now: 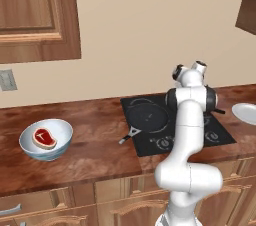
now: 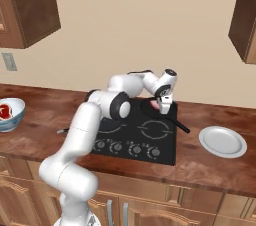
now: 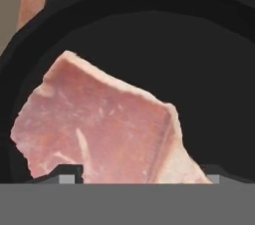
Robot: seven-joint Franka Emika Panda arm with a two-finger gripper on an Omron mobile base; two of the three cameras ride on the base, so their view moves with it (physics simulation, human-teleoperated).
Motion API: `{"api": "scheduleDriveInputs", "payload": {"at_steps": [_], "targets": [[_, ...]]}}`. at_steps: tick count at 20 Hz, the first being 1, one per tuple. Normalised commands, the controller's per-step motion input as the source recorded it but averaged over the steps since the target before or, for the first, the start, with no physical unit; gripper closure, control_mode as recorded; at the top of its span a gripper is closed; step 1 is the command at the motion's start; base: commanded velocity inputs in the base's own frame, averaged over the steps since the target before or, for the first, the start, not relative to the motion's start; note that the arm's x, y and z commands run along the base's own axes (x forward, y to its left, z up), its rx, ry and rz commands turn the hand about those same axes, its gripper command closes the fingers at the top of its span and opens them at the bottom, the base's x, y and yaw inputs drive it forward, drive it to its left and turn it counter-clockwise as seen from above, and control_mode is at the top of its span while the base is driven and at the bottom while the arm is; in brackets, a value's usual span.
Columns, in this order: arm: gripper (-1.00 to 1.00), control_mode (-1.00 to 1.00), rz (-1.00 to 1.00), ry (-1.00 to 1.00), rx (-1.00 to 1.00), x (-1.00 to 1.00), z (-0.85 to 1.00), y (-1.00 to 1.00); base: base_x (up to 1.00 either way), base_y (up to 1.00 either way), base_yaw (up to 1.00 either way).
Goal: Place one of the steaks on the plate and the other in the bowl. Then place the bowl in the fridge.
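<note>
Far to my left on the wooden surface sits the bowl, white inside and pale blue outside, with one steak lying flat in it, red with a pale rim. In the right base view the same bowl shows at the left edge of the frame, well apart from everything else.

Moving right, I come to the black cooktop set into the surface, with its ring marks and a row of knobs along the front edge. A small frying pan rests on the near left burner in the left base view, its grey handle pointing toward me.

Over the back right burner my arm reaches out and bends down, and the claw hangs just above a second black pan whose long handle runs off to the right. In that pan lies the other steak, pale pink with a fatty edge; through the hand view it sits close under the finger tips, which rise on either side of its near edge. The jaws look spread rather than pressed together, but I cannot tell whether they are gripping the meat yet.

Farthest right, the plate lies flat and white on the surface, near the cooktop's right edge but not touching it.
</note>
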Motion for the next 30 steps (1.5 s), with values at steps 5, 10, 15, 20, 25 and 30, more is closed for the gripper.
{"api": "scheduleDriveInputs", "payload": {"at_steps": [5,10,15,20,25,30], "targets": [[1.00,-1.00,-0.14,-0.27,0.11,-0.07,-0.54,-0.01,0.00,0.00,0.00],[1.00,-1.00,-0.12,-0.07,0.01,0.00,-0.26,0.28,0.00,0.00,0.00],[1.00,-1.00,-0.06,-0.05,0.01,-0.24,0.22,0.25,0.00,0.00,0.00],[1.00,-1.00,0.00,0.00,0.07,-0.83,0.52,0.08,0.00,0.00,0.00],[1.00,-1.00,0.00,0.02,0.05,-1.00,0.63,0.00,0.00,0.00,0.00],[1.00,-1.00,-0.23,0.19,0.00,-0.84,0.42,-0.13,0.00,0.00,0.00]]}}
